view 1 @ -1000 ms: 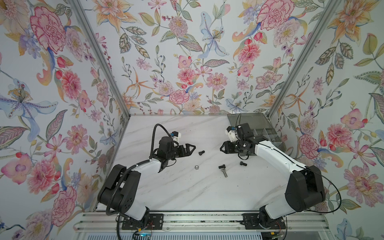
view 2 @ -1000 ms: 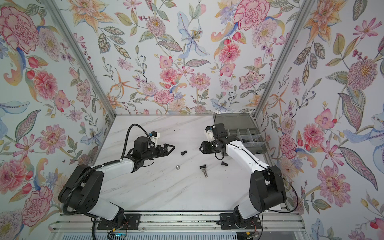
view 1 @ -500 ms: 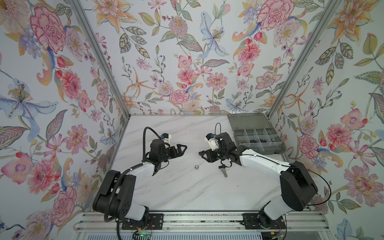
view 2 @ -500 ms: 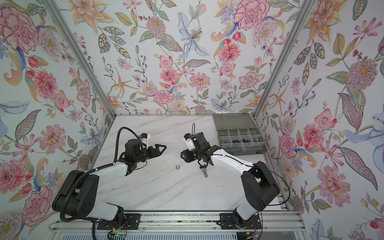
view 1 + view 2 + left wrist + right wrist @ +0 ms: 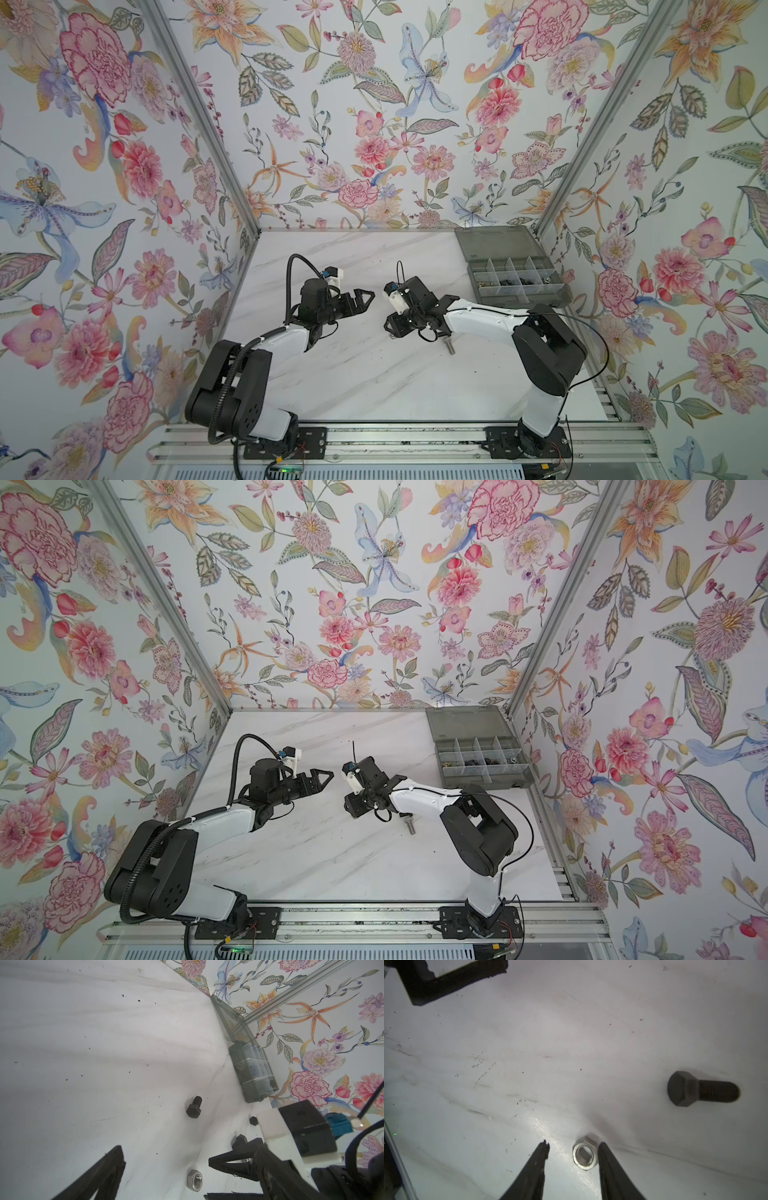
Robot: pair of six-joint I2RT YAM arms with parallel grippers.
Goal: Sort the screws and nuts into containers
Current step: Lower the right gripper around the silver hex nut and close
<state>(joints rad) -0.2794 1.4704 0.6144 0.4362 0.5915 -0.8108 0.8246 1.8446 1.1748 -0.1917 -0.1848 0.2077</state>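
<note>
The right tool (image 5: 572, 1145) is set low at the middle of the worktop (image 5: 353, 382). Its 2 fingers are parted around a silver nut (image 5: 585, 1154). The nut lies flat, just beside 1 finger and clear of the other, so nothing is gripped. A black bolt (image 5: 702, 1088) lies on its side near by, untouched. The left tool (image 5: 164, 1154) is held over the worktop facing the right tool, with its fingers spread wide and empty. In both top views a silver bolt (image 5: 450, 347) is seen lying beside the right arm's wrist, partly hidden by it. The organiser box (image 5: 523, 298) stands at the far right corner of the worktop, with its lid (image 5: 494, 243) open behind it. Small hardware is seen in the middle row of its cells, though its kind cannot be made out.
</note>
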